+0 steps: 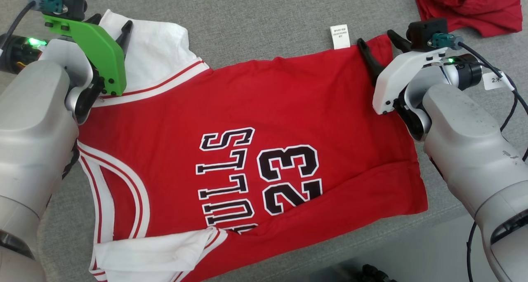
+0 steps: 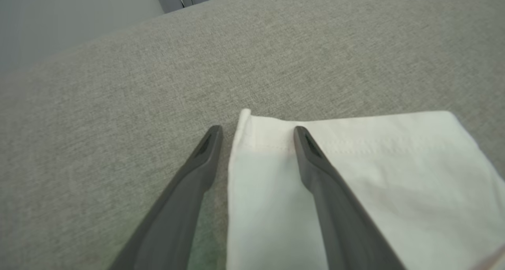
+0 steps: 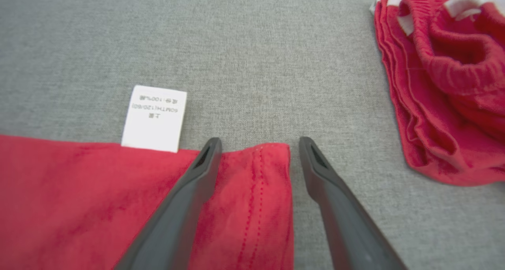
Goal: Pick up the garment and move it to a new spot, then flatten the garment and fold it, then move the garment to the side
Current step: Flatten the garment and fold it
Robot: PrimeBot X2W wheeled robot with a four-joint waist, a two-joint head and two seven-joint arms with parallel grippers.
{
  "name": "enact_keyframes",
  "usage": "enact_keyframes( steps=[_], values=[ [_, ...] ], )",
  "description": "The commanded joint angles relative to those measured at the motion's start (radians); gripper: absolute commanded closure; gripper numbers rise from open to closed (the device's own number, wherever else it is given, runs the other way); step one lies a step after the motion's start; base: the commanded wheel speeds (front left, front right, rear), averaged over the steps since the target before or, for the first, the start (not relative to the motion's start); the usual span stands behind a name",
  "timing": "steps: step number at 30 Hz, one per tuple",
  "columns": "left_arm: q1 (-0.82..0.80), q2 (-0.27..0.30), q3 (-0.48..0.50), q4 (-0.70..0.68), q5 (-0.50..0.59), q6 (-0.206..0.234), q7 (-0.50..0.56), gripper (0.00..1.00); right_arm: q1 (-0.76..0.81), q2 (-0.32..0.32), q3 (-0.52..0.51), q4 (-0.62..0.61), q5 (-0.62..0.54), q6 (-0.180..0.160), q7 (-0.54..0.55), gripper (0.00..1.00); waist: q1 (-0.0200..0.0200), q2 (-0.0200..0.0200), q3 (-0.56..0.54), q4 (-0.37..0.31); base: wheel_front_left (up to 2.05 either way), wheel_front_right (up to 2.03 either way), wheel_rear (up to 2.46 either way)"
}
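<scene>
Head view: jersey (image 1: pixel 264 109) lies flat on grey worktop (image 1: pixel 268 22); left gripper (image 1: pixel 113 21) straddles white sleeve (image 2: pixel 355 163) edge, right gripper (image 1: pixel 375 38) the red hem corner (image 3: pixel 256 183). Fingers spread on both. Risk: shallow bite, corner slips, fold skews.

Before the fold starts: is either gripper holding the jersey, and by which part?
Nothing is held. The left gripper stands open over a corner of the white sleeve; the right gripper open astride a hem corner of the red jersey.
</scene>
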Motion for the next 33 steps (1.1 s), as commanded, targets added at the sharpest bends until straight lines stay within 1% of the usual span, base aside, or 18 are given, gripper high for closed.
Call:
enact_keyframes(
  steps=[1, 3, 4, 9, 12, 14, 18, 20, 24, 28, 30, 33],
  values=[
    [-0.001, -0.005, -0.014, 0.004, -0.02, -0.003, 0.005, 1.0, -0.002, -0.004, 0.012, 0.011, 0.017, -0.001, 0.011, 0.53, -0.0001, 0.0, -0.001, 0.002, 0.0, 0.0, 0.0],
    [-0.002, -0.004, -0.027, 0.004, -0.03, -0.003, -0.003, 1.0, -0.005, -0.015, 0.026, 0.011, 0.036, -0.001, 0.005, 0.97, -0.0001, 0.0, -0.004, 0.006, 0.0, 0.0, 0.0],
    [-0.002, -0.001, -0.028, 0.004, -0.042, -0.002, -0.011, 1.0, -0.006, -0.02, 0.033, 0.011, 0.047, -0.001, 0.001, 1.0, -0.0001, 0.0, -0.008, 0.009, 0.0, 0.0, 0.0],
    [0.0, -0.007, -0.018, -0.014, -0.104, -0.002, -0.074, 1.0, -0.009, -0.044, 0.059, 0.008, 0.077, -0.001, -0.045, 1.0, -0.0001, 0.0, -0.032, 0.027, 0.0, 0.0, 0.0],
    [0.006, -0.005, -0.017, -0.038, -0.14, -0.002, -0.13, 1.0, -0.005, -0.062, 0.069, 0.01, 0.089, -0.001, -0.078, 1.0, -0.0001, 0.0, -0.054, 0.045, 0.0, 0.0, 0.0],
    [0.017, -0.005, -0.03, -0.066, -0.151, -0.002, -0.16, 1.0, 0.006, -0.074, 0.071, 0.011, 0.095, -0.001, -0.095, 1.0, -0.0001, 0.0, -0.073, 0.06, 0.0, 0.0, 0.0],
    [0.057, 0.012, -0.041, -0.128, -0.187, -0.002, -0.24, 1.0, 0.053, -0.098, 0.066, 0.0, 0.107, -0.001, -0.111, 1.0, -0.0001, 0.0, -0.119, 0.087, 0.0, 0.0, 0.0],
    [0.09, 0.024, -0.061, -0.167, -0.187, -0.002, -0.278, 1.0, 0.08, -0.112, 0.06, -0.017, 0.107, -0.001, -0.115, 1.0, -0.0001, 0.0, -0.141, 0.1, 0.0, 0.0, 0.0],
    [0.17, 0.05, -0.058, -0.25, -0.207, -0.002, -0.335, 1.0, 0.157, -0.151, 0.003, -0.094, 0.076, -0.001, -0.115, 1.0, -0.0001, 0.0, -0.177, 0.126, 0.0, 0.0, 0.0],
    [0.267, 0.064, -0.04, -0.331, -0.183, 0.002, -0.357, 1.0, 0.251, -0.177, -0.084, -0.175, 0.027, -0.001, -0.114, 1.0, -0.0001, 0.0, -0.208, 0.154, 0.0, 0.0, 0.0],
    [0.314, 0.073, -0.011, -0.381, -0.165, 0.022, -0.361, 1.0, 0.3, -0.186, -0.132, -0.213, 0.001, -0.001, -0.114, 1.0, -0.0001, 0.0, -0.219, 0.166, 0.0, 0.0, 0.0],
    [0.415, 0.079, 0.059, -0.474, -0.119, 0.062, -0.359, 1.0, 0.373, -0.186, -0.196, -0.258, -0.042, -0.001, -0.114, 1.0, -0.0001, 0.0, -0.233, 0.177, 0.0, 0.0, 0.0]
  ],
)
